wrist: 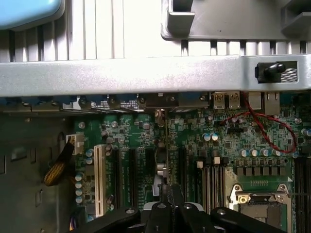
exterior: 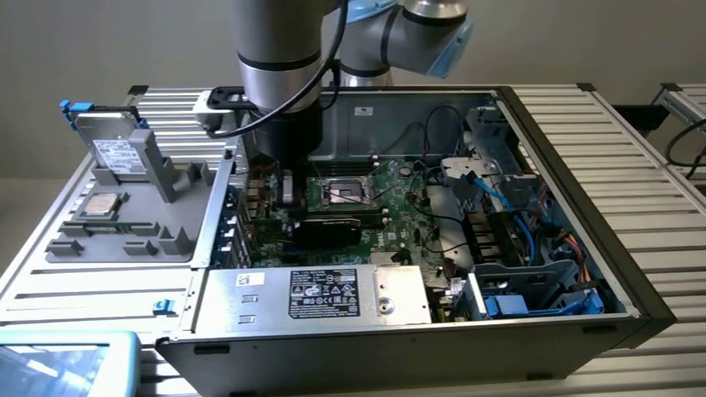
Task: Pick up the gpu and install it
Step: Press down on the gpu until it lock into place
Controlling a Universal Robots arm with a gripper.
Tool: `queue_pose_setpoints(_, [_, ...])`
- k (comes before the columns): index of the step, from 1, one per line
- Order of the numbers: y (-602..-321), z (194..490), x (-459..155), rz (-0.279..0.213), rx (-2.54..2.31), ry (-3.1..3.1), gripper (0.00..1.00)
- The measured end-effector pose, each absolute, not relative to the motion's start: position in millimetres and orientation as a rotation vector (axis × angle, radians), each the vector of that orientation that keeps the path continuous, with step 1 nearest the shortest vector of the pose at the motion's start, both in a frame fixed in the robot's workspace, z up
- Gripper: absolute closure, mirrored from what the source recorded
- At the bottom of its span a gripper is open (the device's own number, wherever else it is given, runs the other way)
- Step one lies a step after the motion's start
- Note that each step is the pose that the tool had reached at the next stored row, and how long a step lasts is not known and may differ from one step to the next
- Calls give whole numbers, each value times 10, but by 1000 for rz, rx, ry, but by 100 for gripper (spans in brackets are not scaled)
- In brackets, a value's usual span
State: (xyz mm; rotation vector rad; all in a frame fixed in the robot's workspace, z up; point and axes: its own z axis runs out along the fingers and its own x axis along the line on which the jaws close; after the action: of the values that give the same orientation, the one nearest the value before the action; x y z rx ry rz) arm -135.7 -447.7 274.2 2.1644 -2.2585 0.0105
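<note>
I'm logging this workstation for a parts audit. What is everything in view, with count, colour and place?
slatted table: one, silver, under everything
computer case: one, black and grey, open, on the table
motherboard: one, green, inside the case
processor socket: one, silver, on the motherboard
power supply: one, silver with a black label, at the case's near edge
cables: several, blue, at the exterior view's right inside the case
parts holder: one, grey, at the exterior view's left of the case
processor chip: one, silver, in the holder
gpu: one, dark, edge-on, upright over the motherboard slots
robot arm: one, grey, reaching into the case
fingers: black, shut
</note>
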Motion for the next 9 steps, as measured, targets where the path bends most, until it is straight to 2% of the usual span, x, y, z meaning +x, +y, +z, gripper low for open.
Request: queue_pose_setpoints(9, [-4473,2637,-1411,17,2162,-2266,88])
